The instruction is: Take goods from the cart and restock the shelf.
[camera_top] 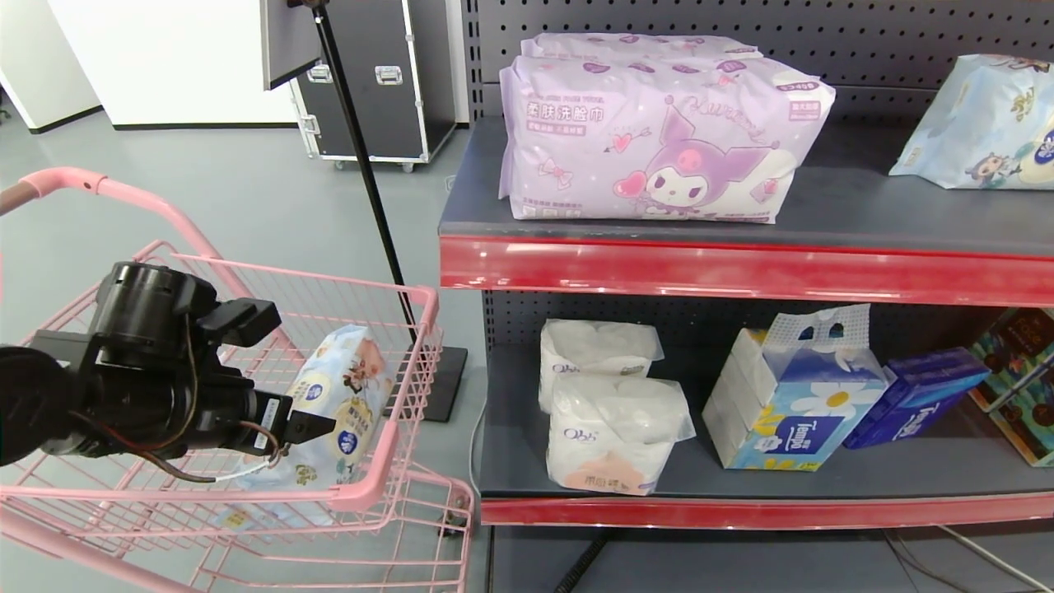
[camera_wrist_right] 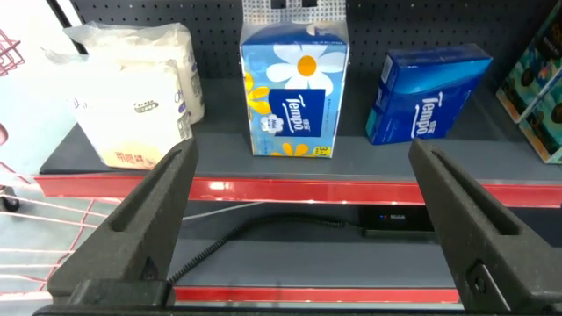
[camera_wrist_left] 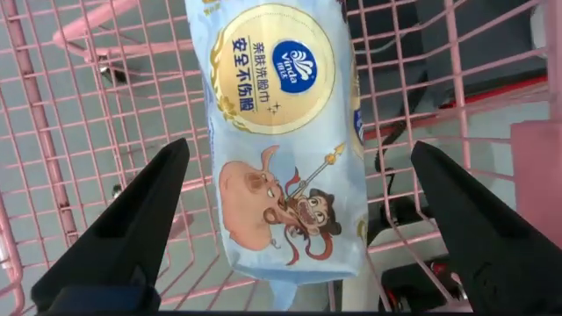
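Cart: we have the pink cart (camera_top: 387, 465) at the left, with the shelf (camera_top: 741, 272) just to its right.
Goods to move: a pale blue tissue pack (camera_wrist_left: 281, 132) stands on end in the cart, leaning against the right-hand wire wall. We cannot tell whether anything else lies under it.
Left claw: our left gripper (camera_wrist_left: 300, 154) is down in the basket. Its fingers are spread wide on either side of the pack and clear of it on both sides.
Right claw: our right gripper (camera_wrist_right: 303, 154) is also spread and holds nothing. It faces the lower board of the shelf.
Shelf stock: purple packs (camera_top: 650, 140) sit on the upper board, and a similar blue pack (camera_top: 988, 123) sits at the far right. White packs (camera_top: 613, 428) and a flowered tissue pack (camera_wrist_right: 296, 96) sit below.
Progress: we judge the pick is lined up but not yet made, and this pack has not left the cart.
Left to do: we must close on the pack, lift it clear of the wire and carry it right. The bare stretch of upper board beside the matching pack looks the likely spot.
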Robot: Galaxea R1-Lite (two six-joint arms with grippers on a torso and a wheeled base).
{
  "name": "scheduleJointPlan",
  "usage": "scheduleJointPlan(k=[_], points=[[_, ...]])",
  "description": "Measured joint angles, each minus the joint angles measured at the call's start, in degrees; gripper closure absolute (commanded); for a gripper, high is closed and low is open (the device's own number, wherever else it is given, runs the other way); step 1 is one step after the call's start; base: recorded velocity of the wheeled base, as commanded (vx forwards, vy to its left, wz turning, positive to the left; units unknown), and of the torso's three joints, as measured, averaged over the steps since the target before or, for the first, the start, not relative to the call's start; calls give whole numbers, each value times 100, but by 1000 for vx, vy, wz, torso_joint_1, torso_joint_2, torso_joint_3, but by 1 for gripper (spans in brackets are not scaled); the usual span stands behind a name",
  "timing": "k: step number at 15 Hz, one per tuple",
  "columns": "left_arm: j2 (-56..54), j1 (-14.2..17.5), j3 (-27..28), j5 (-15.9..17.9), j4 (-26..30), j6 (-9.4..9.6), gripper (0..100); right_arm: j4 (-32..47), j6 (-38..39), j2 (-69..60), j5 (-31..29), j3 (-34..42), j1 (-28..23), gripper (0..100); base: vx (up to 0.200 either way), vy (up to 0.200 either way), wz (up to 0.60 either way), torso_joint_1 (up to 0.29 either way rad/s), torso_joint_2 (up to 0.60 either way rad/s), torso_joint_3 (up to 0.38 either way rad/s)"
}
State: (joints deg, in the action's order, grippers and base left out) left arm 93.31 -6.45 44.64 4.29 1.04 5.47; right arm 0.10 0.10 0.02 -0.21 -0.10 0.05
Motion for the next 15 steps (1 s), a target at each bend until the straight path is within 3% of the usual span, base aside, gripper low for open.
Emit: scheduleJointPlan(k=[14, 15], points=[[1141, 55, 417, -206, -79, -12, 0, 0, -2, 0, 0, 0, 2, 0, 0, 0, 0, 0, 0, 0], [1170, 55, 397, -235, -74, -15, 100, 0, 0, 0, 2, 0, 2, 0, 0, 0, 0, 0, 0, 0]])
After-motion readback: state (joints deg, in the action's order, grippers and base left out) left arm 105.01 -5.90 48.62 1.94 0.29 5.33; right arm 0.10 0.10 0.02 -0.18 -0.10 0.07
